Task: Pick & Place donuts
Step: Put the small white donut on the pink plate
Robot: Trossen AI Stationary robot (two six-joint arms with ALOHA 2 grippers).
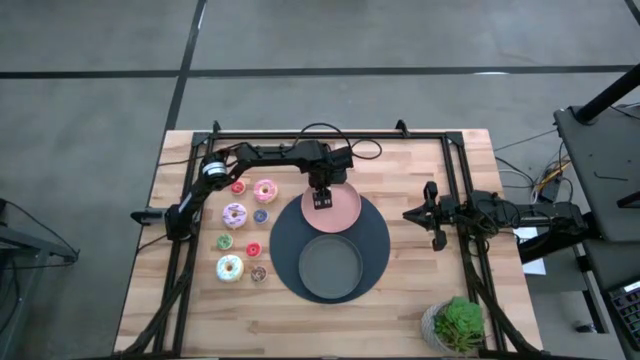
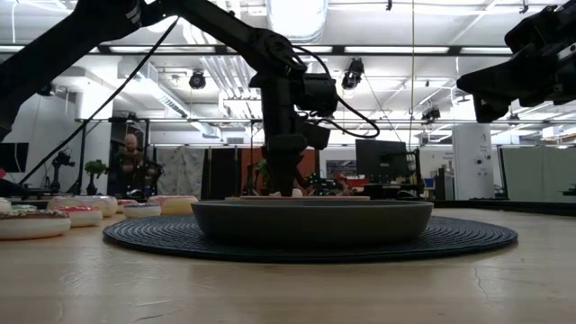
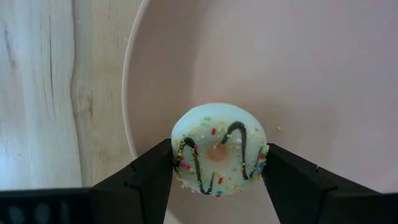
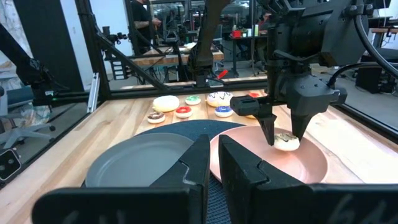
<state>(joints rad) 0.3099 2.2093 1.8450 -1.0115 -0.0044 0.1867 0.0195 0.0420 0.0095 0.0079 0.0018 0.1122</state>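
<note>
My left gripper (image 1: pixel 322 199) reaches over the round pink plate (image 1: pixel 345 215) and is shut on a pale donut with a dark zigzag and sprinkles (image 3: pixel 217 149), which also shows in the right wrist view as the donut (image 4: pixel 286 141). Several other donuts lie flat on the wood to the plate's left: pink (image 1: pixel 265 190), lilac (image 1: pixel 234 214), a pale one (image 1: pixel 229 267), and tiny red (image 1: pixel 238 186), blue (image 1: pixel 261 215), green (image 1: pixel 224 241) and tan (image 1: pixel 258 273) ones. My right gripper (image 1: pixel 437 238) waits shut near the table's right side. My left gripper pinches the pale donut by its outer rim (image 3: pixel 176 155), one finger on each opposite side. The fingers (image 4: pixel 268 127) come from above, pointing down. The donut lies level, frosting up, over the pink plate (image 3: pixel 311 74); whether it rests on the plate or hangs just above, I cannot tell.
A dark grey plate (image 1: pixel 331 267) sits on a round dark mat (image 1: pixel 378 245), just nearer than the pink plate. A small potted plant (image 1: pixel 455 325) stands at the table's near right corner. A black frame (image 1: pixel 330 134) runs along the table's far and side edges.
</note>
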